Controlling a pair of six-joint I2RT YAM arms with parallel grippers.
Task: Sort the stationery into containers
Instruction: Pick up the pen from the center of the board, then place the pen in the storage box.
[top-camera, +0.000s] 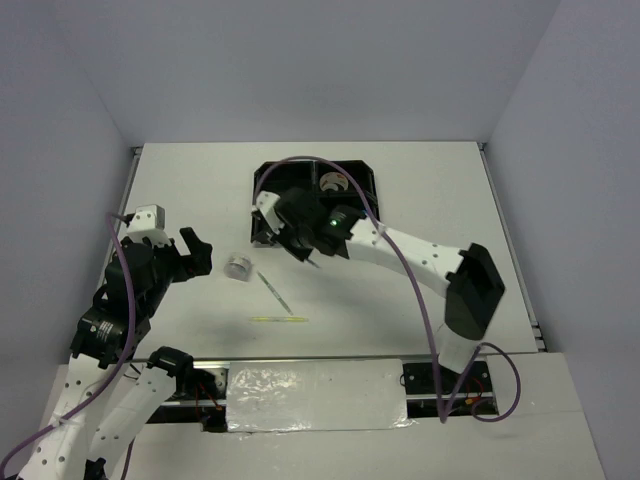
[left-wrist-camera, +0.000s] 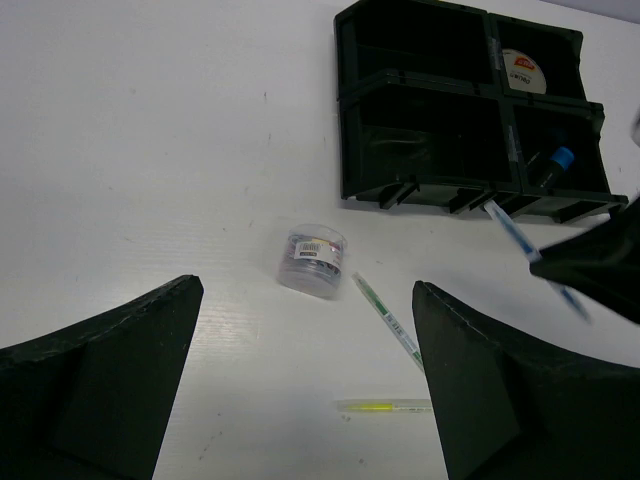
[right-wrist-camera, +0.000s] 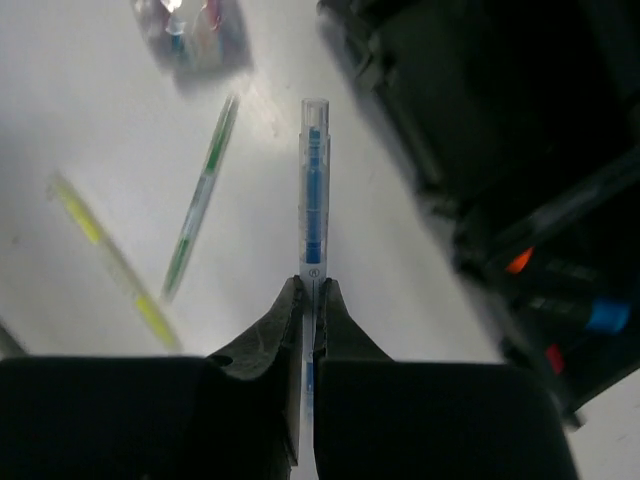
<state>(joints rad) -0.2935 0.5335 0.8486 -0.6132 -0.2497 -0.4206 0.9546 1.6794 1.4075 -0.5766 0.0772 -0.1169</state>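
**Off the tray (left-wrist-camera: 346, 120)'s near edge: blue pen (right-wrist-camera: 314, 190) pinched in the right gripper (right-wrist-camera: 308, 292)**

From overhead, the right arm hides much of the black tray, and the pen shows only as a pale sliver. The right wrist view gives it plainly. It is a slim clear barrel with a blue core. Its middle is clamped between the two closed black fingers, and its capped end points out over the white worktop (top-camera: 430, 190).

That view alone shows three black highlighters lying together in one compartment, with an orange cap (right-wrist-camera: 517, 262), a blue cap (right-wrist-camera: 602, 316) and a reddish cap (right-wrist-camera: 553, 357).

The left wrist view adds the tray's moulded two-by-two grid. A beige tape roll (left-wrist-camera: 522, 70) lies flat in the far right compartment, and the held pen slants across the tray's near wall.

The left gripper (top-camera: 198, 252) stands wide and holds nothing, toward the worktop's left edge.

Three things lie apart on the matte, faintly scuffed worktop, toward its middle:
- a small round clear tub (left-wrist-camera: 312, 262) with coloured bits inside
- a thin green-cored pen (left-wrist-camera: 388, 318) near the tub
- a yellow-green stick (left-wrist-camera: 385, 406) closer to the near edge
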